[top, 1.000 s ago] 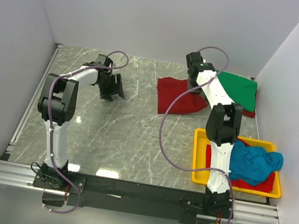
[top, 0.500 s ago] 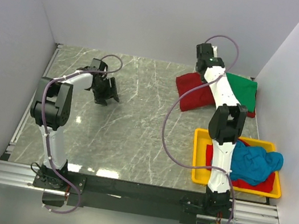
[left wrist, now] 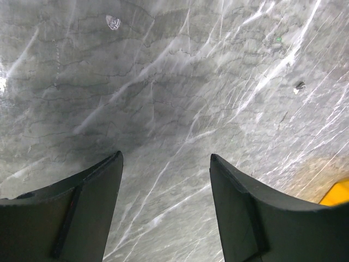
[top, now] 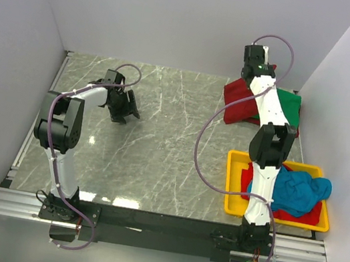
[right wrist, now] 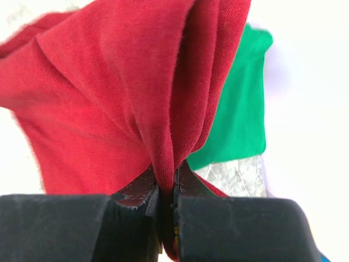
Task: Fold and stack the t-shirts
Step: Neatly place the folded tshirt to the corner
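Observation:
My right gripper (top: 248, 75) is shut on a fold of the dark red t-shirt (top: 240, 105) and holds it up at the far right of the table; the cloth hangs from the jaws (right wrist: 165, 180) in the right wrist view. The green t-shirt (top: 287, 104) lies flat beneath and beside it, also seen in the right wrist view (right wrist: 240, 109). A teal blue t-shirt (top: 296, 191) lies bunched on another red shirt (top: 295, 217) in the yellow tray. My left gripper (top: 124, 110) is open and empty over bare marble at the left (left wrist: 163, 164).
The yellow plastic tray (top: 230, 181) stands at the near right by the right arm's base. White walls close in the table on the left, back and right. A metal rail runs along the near edge (top: 159, 223).
My right gripper has carried the dark red t-shirt to the right and back, over the green one. My left gripper has drawn back to the left a little.

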